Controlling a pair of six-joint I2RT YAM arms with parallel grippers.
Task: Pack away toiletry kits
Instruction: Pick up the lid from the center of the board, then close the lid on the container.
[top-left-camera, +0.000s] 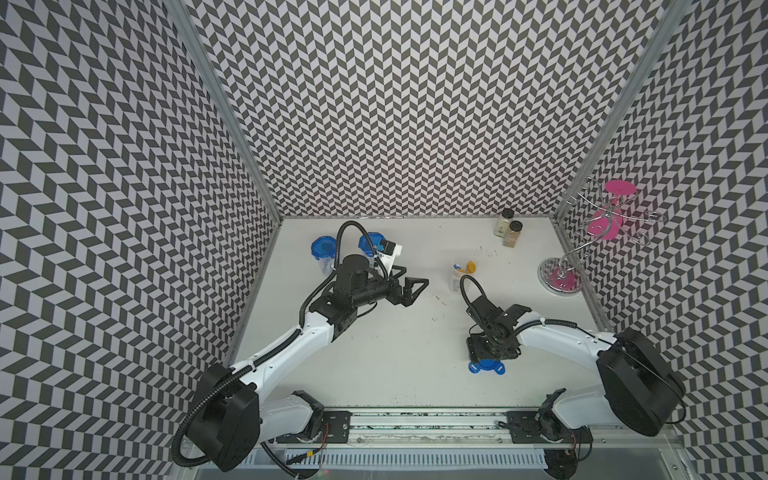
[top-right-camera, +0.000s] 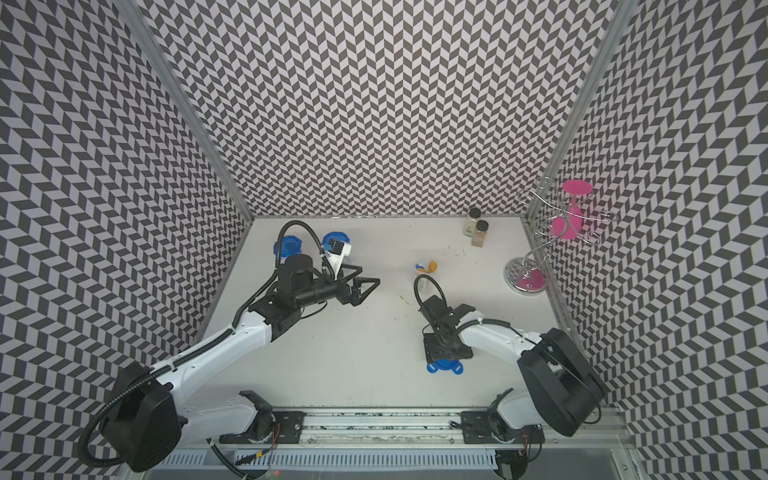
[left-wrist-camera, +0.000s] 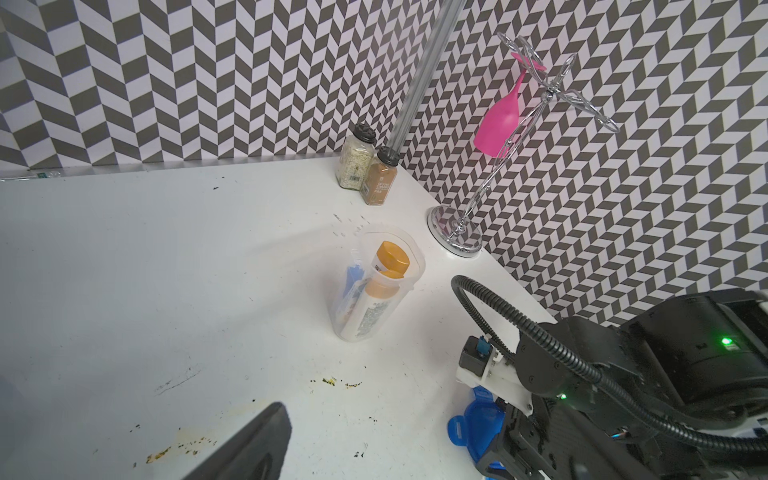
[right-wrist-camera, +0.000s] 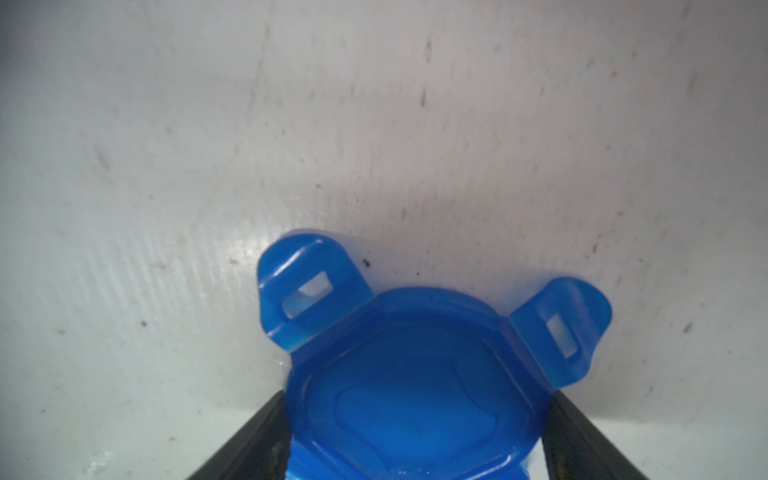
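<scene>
A clear cup (top-left-camera: 460, 277) (left-wrist-camera: 374, 291) stands open mid-table, holding a white tube with a gold cap (left-wrist-camera: 391, 258) and a blue toothbrush (left-wrist-camera: 353, 279). Two more cups with blue lids on them (top-left-camera: 323, 249) (top-left-camera: 370, 243) stand at the back left, behind my left arm. A loose blue four-tab lid (top-left-camera: 486, 368) (right-wrist-camera: 415, 374) lies flat near the front right. My right gripper (right-wrist-camera: 417, 399) points down over it, one finger against each side of the lid. My left gripper (top-left-camera: 411, 279) hovers open and empty left of the open cup.
Two black-capped spice jars (top-left-camera: 509, 228) stand at the back wall. A wire stand (top-left-camera: 561, 276) with pink glasses is at the right edge. Crumbs and stains (left-wrist-camera: 332, 380) dot the white table (top-left-camera: 374, 353). Patterned walls close in three sides.
</scene>
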